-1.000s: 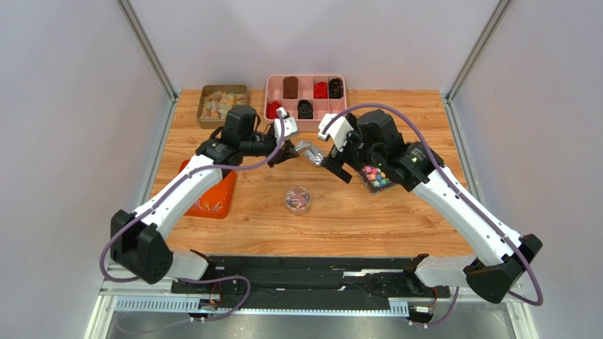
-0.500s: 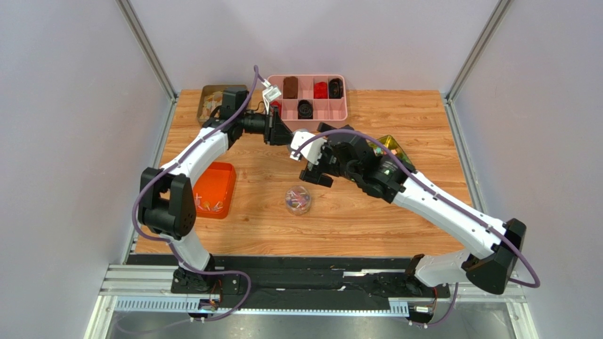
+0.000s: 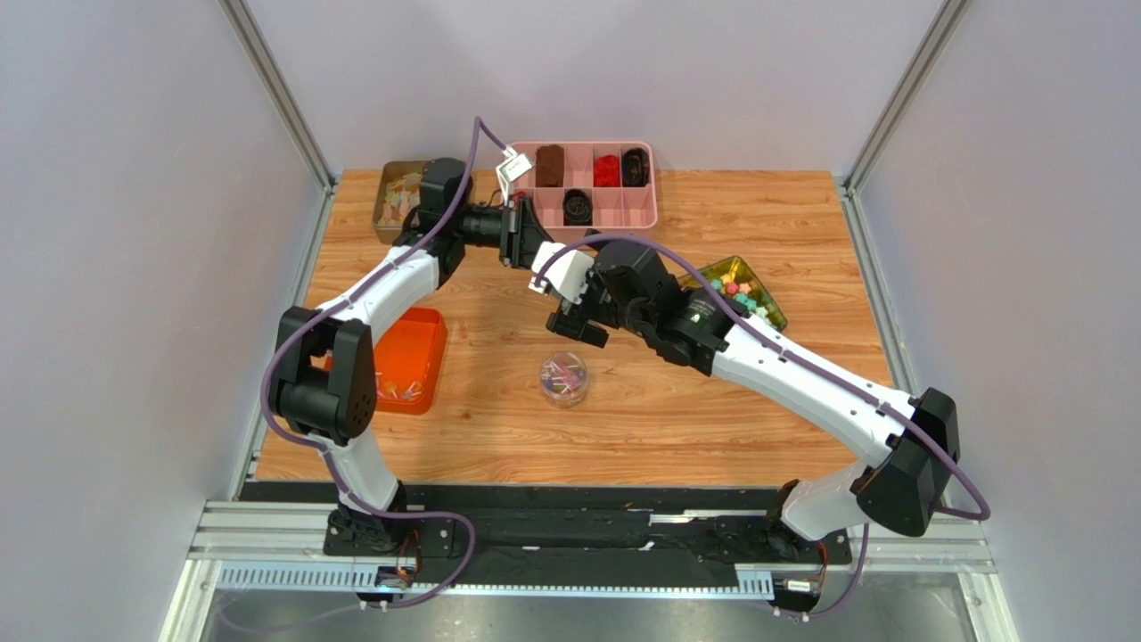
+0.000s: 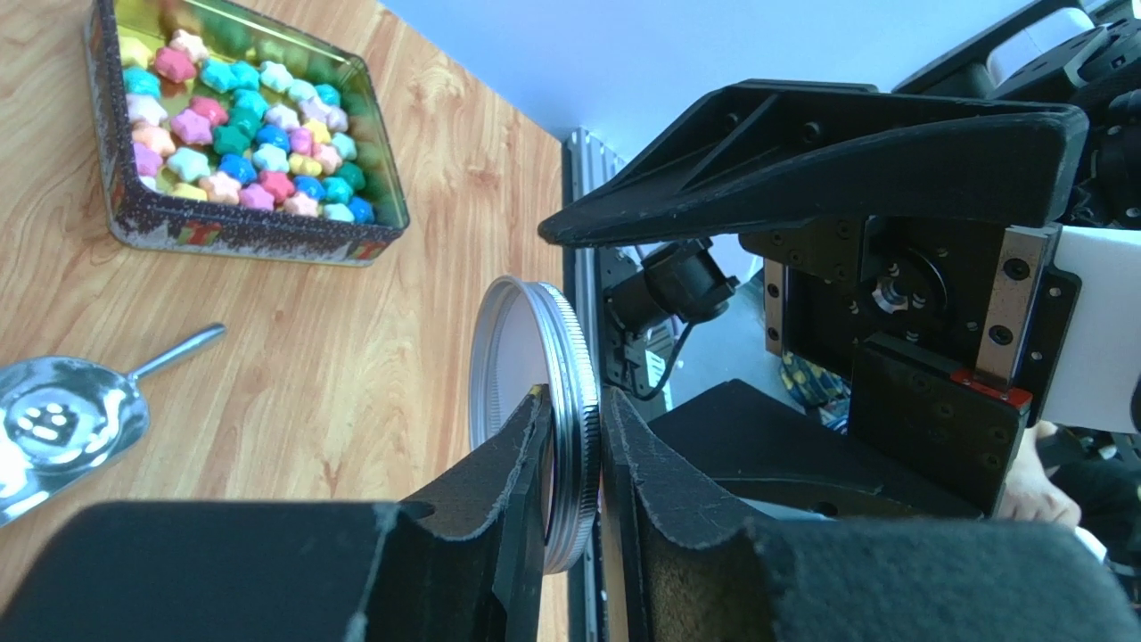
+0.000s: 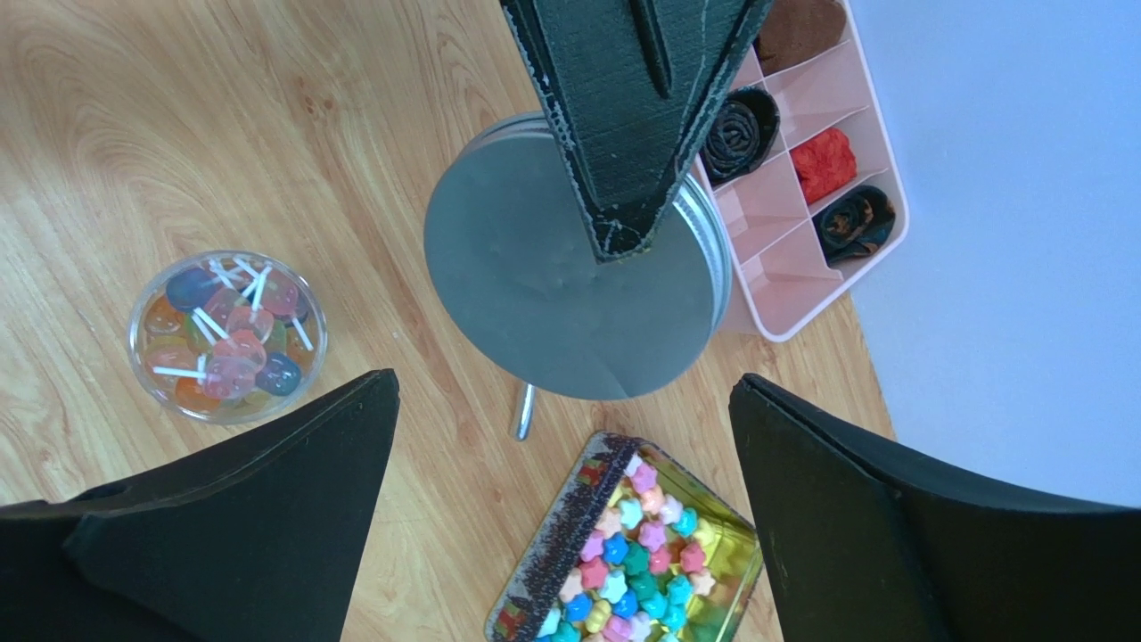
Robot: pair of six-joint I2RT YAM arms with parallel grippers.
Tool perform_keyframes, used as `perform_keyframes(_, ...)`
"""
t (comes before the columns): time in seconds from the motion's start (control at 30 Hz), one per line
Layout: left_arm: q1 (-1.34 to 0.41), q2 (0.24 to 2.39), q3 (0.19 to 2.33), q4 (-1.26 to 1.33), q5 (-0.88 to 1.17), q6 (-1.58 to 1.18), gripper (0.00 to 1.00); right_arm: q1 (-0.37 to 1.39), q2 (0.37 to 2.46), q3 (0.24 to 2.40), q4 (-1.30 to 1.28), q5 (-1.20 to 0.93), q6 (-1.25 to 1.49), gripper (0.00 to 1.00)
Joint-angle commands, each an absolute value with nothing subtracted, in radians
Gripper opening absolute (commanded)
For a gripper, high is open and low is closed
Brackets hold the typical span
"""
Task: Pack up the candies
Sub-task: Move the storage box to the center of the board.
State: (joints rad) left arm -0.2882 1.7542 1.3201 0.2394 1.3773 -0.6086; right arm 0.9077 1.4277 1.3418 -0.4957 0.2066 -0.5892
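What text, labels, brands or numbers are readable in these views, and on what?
No text is readable in any view.
The round metal lid is plain and unmarked.
The tin of star-shaped candies has a dark speckled band on its wall, too blurred to tell any lettering.
The pink divided tray shows no print.

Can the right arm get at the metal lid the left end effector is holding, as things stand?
Probably yes. The right end effector is wide open, facing the lid flat-on, with nothing between them. The left end effector pinches it at the rim, one finger covering part of its face.
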Motion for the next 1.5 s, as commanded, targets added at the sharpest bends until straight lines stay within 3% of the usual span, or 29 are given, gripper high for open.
perform_keyframes(0.0,-0.288,1.743,1.304,0.382,1.417,-0.702,0.26,0.908,1.422,1.348,-0.413,0.186,-0.517,1.0)
perform_keyframes(1.1,-0.275,1.75,1.266,0.518,1.381,-0.81,0.21,0.942,1.506,1.258,-0.178,0.373,-0.463,0.99)
perform_keyframes(1.3,-0.275,1.75,1.264,0.518,1.381,-0.805,0.21,0.942,1.499,1.261,-0.166,0.374,-0.468,0.89)
perform_keyframes(1.47,-0.275,1.75,1.261,0.518,1.381,-0.804,0.21,0.942,1.505,1.266,-0.17,0.365,-0.476,0.69)
